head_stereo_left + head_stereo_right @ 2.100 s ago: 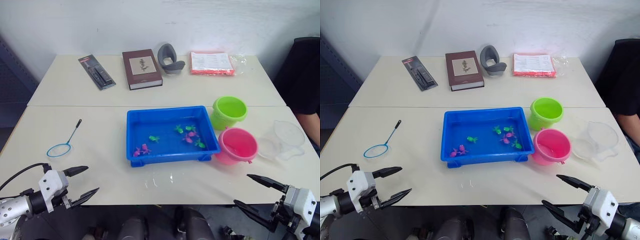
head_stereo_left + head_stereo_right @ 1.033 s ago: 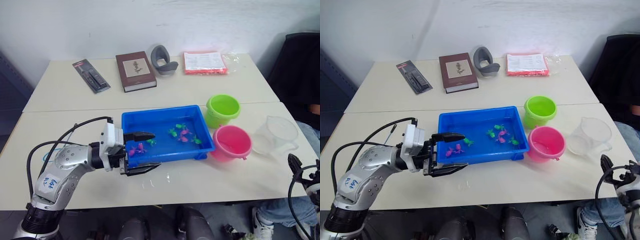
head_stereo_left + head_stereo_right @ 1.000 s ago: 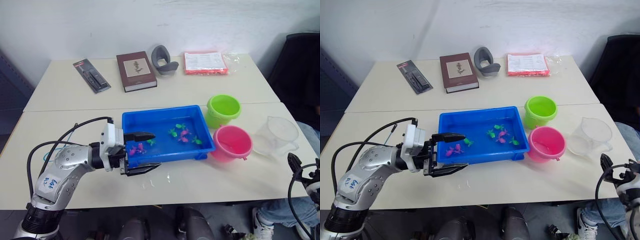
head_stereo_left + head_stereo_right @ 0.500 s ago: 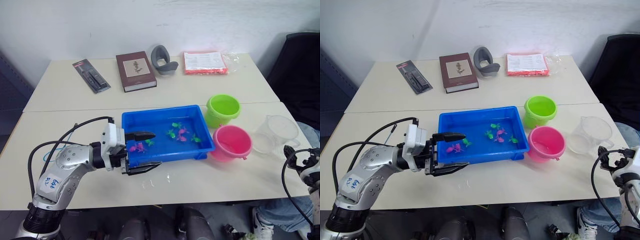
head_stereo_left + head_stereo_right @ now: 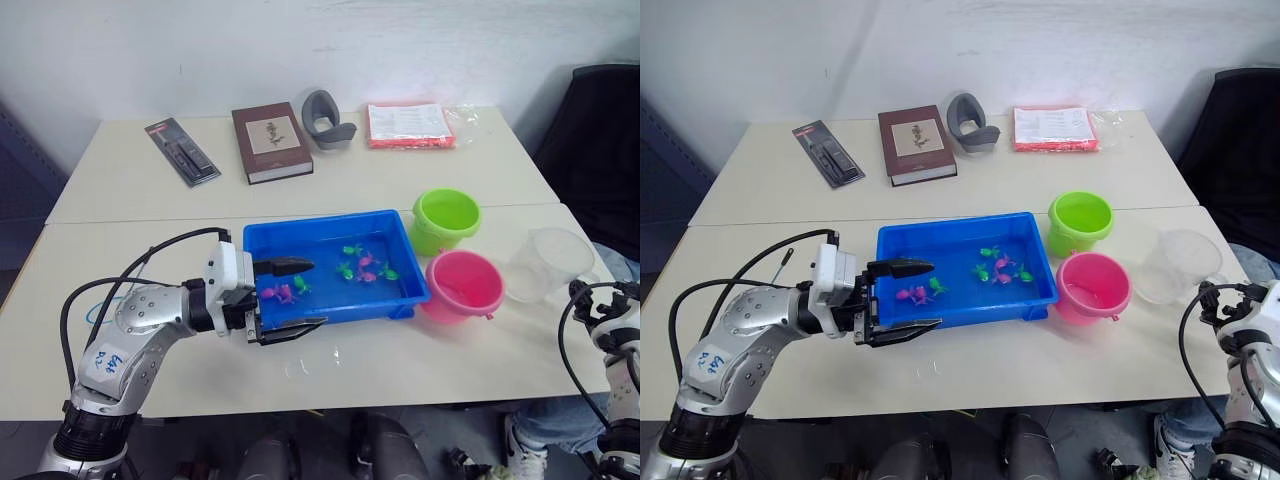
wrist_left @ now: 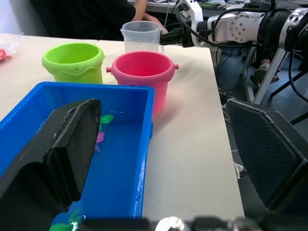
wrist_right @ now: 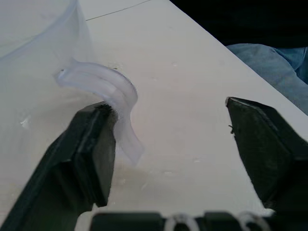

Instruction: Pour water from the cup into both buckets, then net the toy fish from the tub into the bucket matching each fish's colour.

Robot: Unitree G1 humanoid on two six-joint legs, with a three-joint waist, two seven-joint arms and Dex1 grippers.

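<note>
Two pale worktops [image 5: 420,360] butt together under a plain white wall. Since a second ago my right gripper [image 7: 168,159] has come in from the near worktop edge to the cup [image 5: 548,262]; its jaws are apart, and the clear handle [image 7: 113,103] now sits just inside one finger [image 7: 91,154], not yet clamped. My judgement: the pour is about to start with a grasp of that handle.

My left gripper [image 5: 290,297] has risen and moved in to the tub; it hovers with jaws apart, straddling the near rim of the tub [image 5: 300,228], one finger over the water, one outside.

Count:
- buckets, two: green bucket [image 5: 447,220] and pink bucket [image 5: 464,287], both beyond my left jaws, between tub and cup
- cup, one
- tub, one
- fish [image 5: 362,268], about eight: roughly four green, four pink, all in the tub
- net handle [image 5: 785,260], partly hidden behind my left arm

Nothing netted yet.
</note>
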